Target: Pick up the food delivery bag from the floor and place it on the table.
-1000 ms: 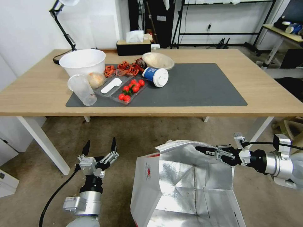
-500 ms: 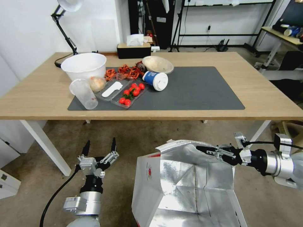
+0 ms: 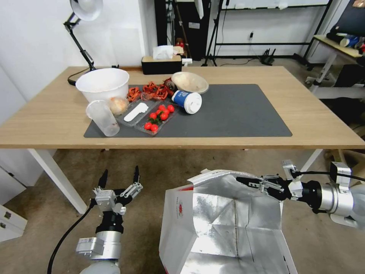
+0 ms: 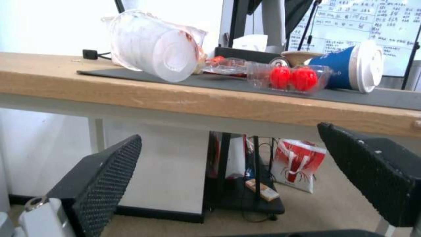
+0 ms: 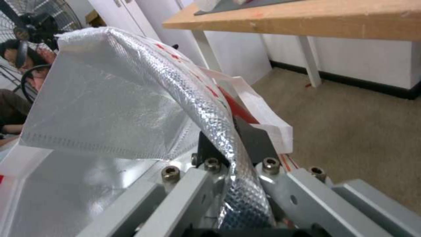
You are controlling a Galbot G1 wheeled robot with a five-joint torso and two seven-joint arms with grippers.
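Gripping the foil-lined rim of the white insulated delivery bag, the right gripper is holding still; the open-fingered left gripper idles. Next: clear the light-wood table edge.

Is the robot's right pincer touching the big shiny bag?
Touching. In the right wrist view, the food delivery bag's foil rim runs down between the right pincer's jaws, which are shut on it. The head view agrees.

Bag white w/ silver foil, red logo.
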